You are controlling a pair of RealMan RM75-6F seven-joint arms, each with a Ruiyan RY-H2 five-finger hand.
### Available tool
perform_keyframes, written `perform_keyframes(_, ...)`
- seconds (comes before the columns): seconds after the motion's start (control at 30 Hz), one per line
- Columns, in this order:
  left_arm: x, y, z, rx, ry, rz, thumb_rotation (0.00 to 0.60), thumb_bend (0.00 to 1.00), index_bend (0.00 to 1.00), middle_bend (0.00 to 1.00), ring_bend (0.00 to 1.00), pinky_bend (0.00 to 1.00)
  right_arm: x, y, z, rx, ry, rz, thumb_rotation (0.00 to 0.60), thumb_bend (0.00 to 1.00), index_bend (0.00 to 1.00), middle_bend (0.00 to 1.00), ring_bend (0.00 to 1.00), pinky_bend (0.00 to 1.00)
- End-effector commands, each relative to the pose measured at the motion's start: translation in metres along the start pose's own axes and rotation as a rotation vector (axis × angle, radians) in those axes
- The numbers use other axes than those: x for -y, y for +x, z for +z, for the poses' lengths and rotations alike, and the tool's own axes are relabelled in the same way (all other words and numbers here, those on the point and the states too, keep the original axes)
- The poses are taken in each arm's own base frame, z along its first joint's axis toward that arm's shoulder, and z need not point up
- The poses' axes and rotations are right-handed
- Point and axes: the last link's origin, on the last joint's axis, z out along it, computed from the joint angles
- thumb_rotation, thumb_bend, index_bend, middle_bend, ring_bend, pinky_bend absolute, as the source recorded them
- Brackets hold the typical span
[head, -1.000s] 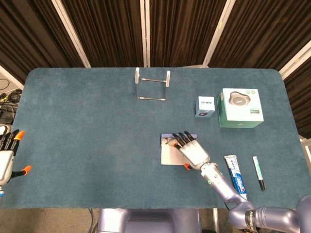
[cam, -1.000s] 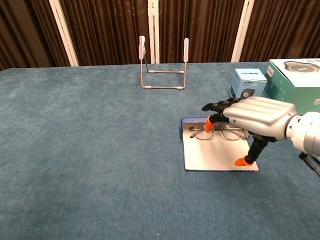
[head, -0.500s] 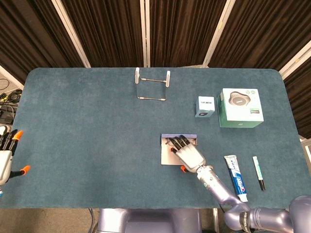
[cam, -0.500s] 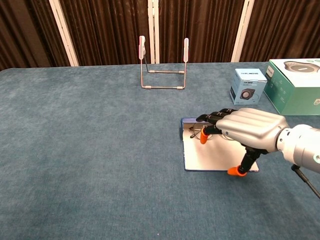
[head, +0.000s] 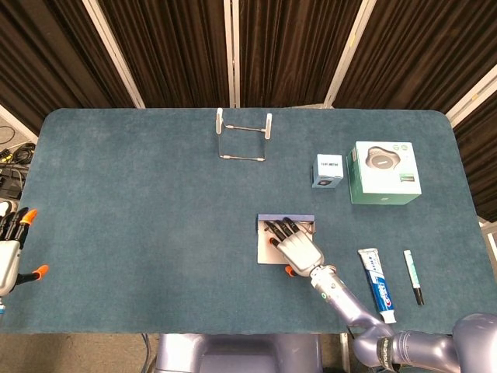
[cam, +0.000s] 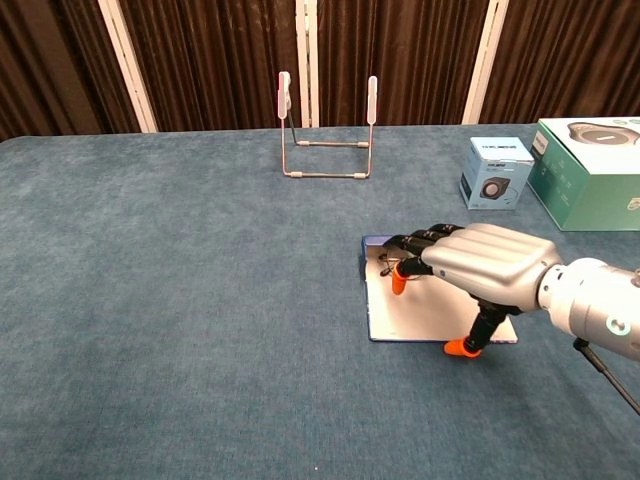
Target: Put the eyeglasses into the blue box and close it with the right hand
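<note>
The blue box (head: pixel 266 253) lies open and flat on the table right of centre, its white inner panel (cam: pixel 405 318) facing up. The eyeglasses (cam: pixel 384 267) rest in its far half, mostly hidden under my right hand (head: pixel 298 249). That hand (cam: pixel 488 263) hovers palm-down over the box with fingers stretched out and apart, holding nothing. Its orange thumb tip hangs at the box's near edge. My left hand (head: pixel 11 250) sits at the table's far left edge, fingers apart and empty, seen only in the head view.
A wire stand (head: pixel 244 140) (cam: pixel 327 140) stands at the back centre. A small blue carton (head: pixel 328 171) (cam: pixel 497 172) and a green carton (head: pixel 384 172) (cam: pixel 590 172) sit at the back right. A toothpaste tube (head: pixel 377 284) and a pen (head: pixel 414 277) lie right of the box.
My right hand has slid left and toward the table's near edge, sinking lower over the box and covering more of the eyeglasses. The left hand has hardly moved.
</note>
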Motion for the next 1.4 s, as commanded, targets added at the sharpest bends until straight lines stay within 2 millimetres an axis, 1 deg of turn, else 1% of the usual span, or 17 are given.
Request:
perform_keyframes(0.03, 0.0, 0.0, 0.0, 0.001, 0.0, 0.001, 0.6, 0.0, 0.0, 0.0, 0.0, 0.0, 0.0, 0.0, 0.002, -0.001, 0.0, -0.005, 0.6, 0.13, 0.32, 0.0, 0.0, 0.0)
perform_keyframes(0.93, 0.0, -0.001, 0.001, 0.003, 0.0, 0.004, 0.6, 0.0, 0.0, 0.0, 0.0, 0.0, -0.006, -0.011, 0.003, 0.013, -0.012, -0.043, 0.6, 0.14, 0.33, 0.0, 0.0, 0.0)
perform_keyframes(1.03, 0.0, -0.001, 0.001, 0.003, 0.0, 0.005, 0.6, 0.0, 0.0, 0.0, 0.0, 0.0, -0.007, -0.012, 0.002, 0.012, -0.012, -0.041, 0.6, 0.19, 0.33, 0.0, 0.0, 0.0)
perform_keyframes(1.1, 0.0, -0.001, 0.001, 0.003, 0.0, 0.005, 0.6, 0.0, 0.0, 0.0, 0.0, 0.0, -0.008, -0.011, 0.002, 0.007, -0.012, -0.037, 0.6, 0.24, 0.33, 0.0, 0.0, 0.0)
perform_keyframes(1.2, 0.0, -0.001, 0.001, 0.003, 0.001, 0.005, 0.6, 0.0, 0.0, 0.0, 0.0, 0.0, -0.009, -0.01, 0.002, 0.001, -0.013, -0.034, 0.6, 0.3, 0.34, 0.0, 0.0, 0.0)
perform_keyframes(1.3, 0.0, -0.002, 0.001, 0.004, 0.0, 0.007, 0.6, 0.0, 0.0, 0.0, 0.0, 0.0, -0.01, -0.008, 0.002, -0.006, -0.014, -0.031, 0.6, 0.33, 0.35, 0.0, 0.0, 0.0)
perform_keyframes(1.4, 0.0, -0.002, 0.001, 0.004, 0.0, 0.007, 0.6, 0.0, 0.0, 0.0, 0.0, 0.0, -0.012, -0.007, 0.002, -0.014, -0.016, -0.024, 0.6, 0.33, 0.35, 0.0, 0.0, 0.0)
